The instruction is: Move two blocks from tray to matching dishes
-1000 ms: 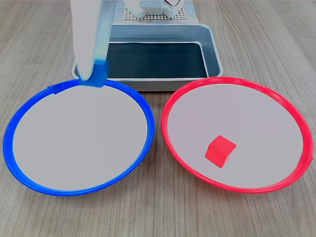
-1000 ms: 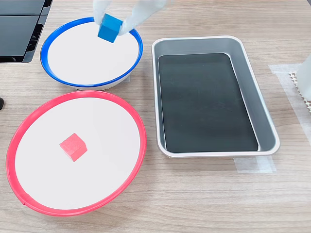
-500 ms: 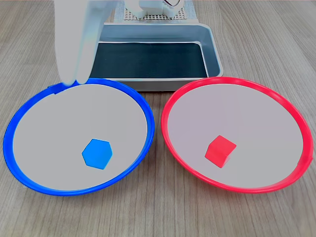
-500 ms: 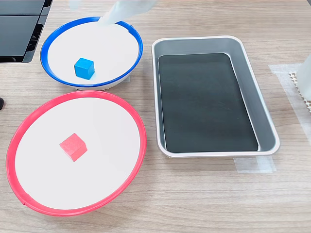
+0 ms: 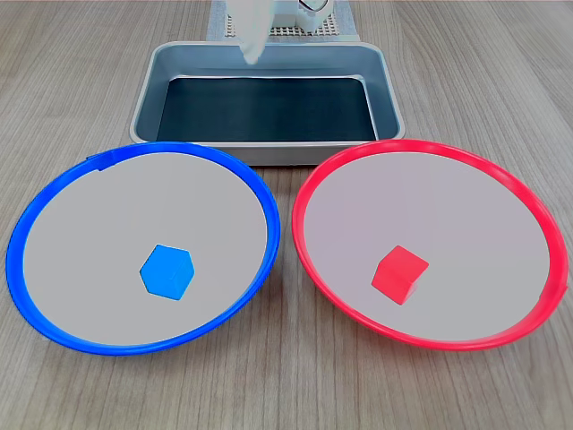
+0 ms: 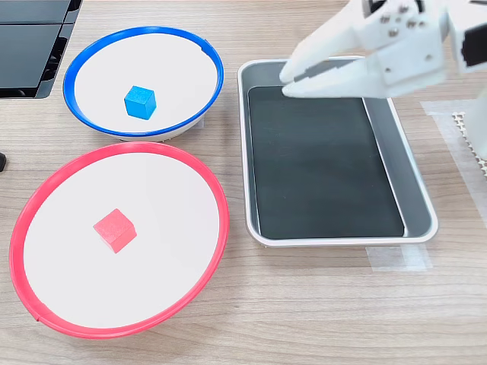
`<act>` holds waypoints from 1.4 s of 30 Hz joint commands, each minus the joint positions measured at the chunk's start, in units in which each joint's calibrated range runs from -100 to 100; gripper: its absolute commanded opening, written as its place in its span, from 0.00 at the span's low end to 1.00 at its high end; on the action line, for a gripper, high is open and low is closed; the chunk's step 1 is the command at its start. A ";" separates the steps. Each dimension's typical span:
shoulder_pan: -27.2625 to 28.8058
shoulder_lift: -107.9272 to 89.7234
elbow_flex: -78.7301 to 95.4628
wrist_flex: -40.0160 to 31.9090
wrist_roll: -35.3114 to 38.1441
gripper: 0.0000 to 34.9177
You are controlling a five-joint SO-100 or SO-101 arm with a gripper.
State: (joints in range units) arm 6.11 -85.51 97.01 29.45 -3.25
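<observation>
Two blocks already out of the tray [image 6: 396,144] — each resting in a dish of its own colour. Blue block [image 6: 140,102] lying flat on the pale centre of the blue-rimmed dish [image 6: 76,65], a little off middle toward the second exterior view's left; same block [image 5: 166,270] toward the near edge of that dish [image 5: 18,233] in the first exterior view. Red block [image 6: 115,230] sitting on the pale floor of the red-rimmed dish [image 6: 217,201], left of middle in the second exterior view; also seen [image 5: 399,274] in the first exterior view, below the centre of its dish [image 5: 309,193]. Both dishes just beside the tray on the wooden desk [image 6: 304,304], rims apart from each other. Tray's black inner floor bare. White gripper [image 6: 288,80] hanging above the tray's end nearest the blue-rimmed dish, fingers [image 6: 323,85] slightly parted and holding nothing — only a narrow gap between the tips. In the first exterior view, just a pale tip [image 5: 251,45] visible over the tray's far wall [image 5: 269,55].
</observation>
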 commanded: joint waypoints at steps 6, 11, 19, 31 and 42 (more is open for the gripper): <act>-3.99 -12.19 2.99 16.32 -0.05 0.01; -6.62 -13.55 2.99 17.98 -0.15 0.01; -6.06 -13.55 2.99 17.98 -0.54 0.01; -6.06 -13.55 2.99 17.98 -0.54 0.01; -6.06 -13.55 2.99 17.98 -0.54 0.01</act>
